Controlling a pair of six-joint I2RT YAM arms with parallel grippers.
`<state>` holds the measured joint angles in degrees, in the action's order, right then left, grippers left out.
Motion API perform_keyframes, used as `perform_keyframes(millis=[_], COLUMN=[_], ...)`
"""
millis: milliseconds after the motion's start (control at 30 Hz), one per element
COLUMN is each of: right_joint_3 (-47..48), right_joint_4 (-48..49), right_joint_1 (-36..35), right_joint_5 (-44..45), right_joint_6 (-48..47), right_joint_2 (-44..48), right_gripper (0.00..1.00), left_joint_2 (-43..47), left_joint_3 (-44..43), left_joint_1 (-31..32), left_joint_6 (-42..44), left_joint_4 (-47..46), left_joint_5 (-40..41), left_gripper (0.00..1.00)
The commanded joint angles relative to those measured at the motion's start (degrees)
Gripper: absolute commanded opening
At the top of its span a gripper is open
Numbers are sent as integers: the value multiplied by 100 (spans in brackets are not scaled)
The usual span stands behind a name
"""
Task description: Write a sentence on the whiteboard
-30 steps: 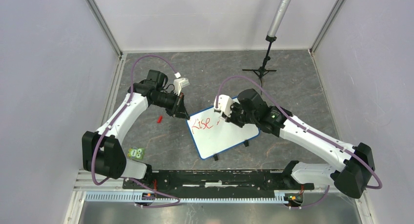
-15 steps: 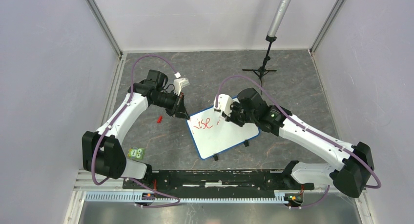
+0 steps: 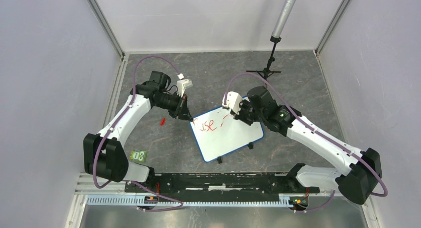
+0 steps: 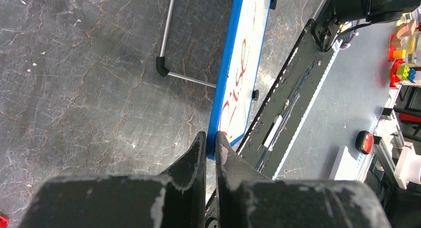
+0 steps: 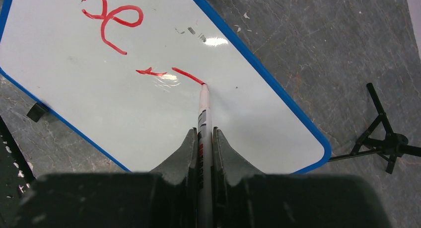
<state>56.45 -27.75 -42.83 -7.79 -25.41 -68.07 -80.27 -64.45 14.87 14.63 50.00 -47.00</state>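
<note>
A: What is the floor [image 3: 208, 74] like?
B: Dark grey, like stone, with thin pale cracks.
A: And the walls [image 3: 49, 64]?
B: Plain and pale, with metal posts [image 3: 102, 20] in the far corners. A black tripod [image 3: 265, 72] stands at the back, holding a grey pole [image 3: 283, 17].

Lab: white-walled test cell [image 3: 49, 64], tripod [image 3: 265, 71]

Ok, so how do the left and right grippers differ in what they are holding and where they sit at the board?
The left gripper pinches the whiteboard by its blue rim at a corner, while the right gripper clamps a marker. The left gripper sits at the board's edge. The right gripper is over its white face, with the marker tip touching the red writing. Both are shut on something.
</note>
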Motion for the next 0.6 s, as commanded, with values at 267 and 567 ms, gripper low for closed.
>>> perform_keyframes(millis=[267, 567], right_joint_3=[415, 606], right_joint_4=[14, 107], right_joint_1=[101, 99], right_joint_5=[-368, -438], right_joint_6=[-123, -61], right_joint_2=[126, -88], right_gripper=[0, 0], left_joint_2=[13, 15], left_joint_3=[-103, -106], left_joint_1=[24, 24], left_joint_6=[154, 150], left_joint_4=[-131, -131], left_joint_5=[-2, -4], left_gripper=[3, 3])
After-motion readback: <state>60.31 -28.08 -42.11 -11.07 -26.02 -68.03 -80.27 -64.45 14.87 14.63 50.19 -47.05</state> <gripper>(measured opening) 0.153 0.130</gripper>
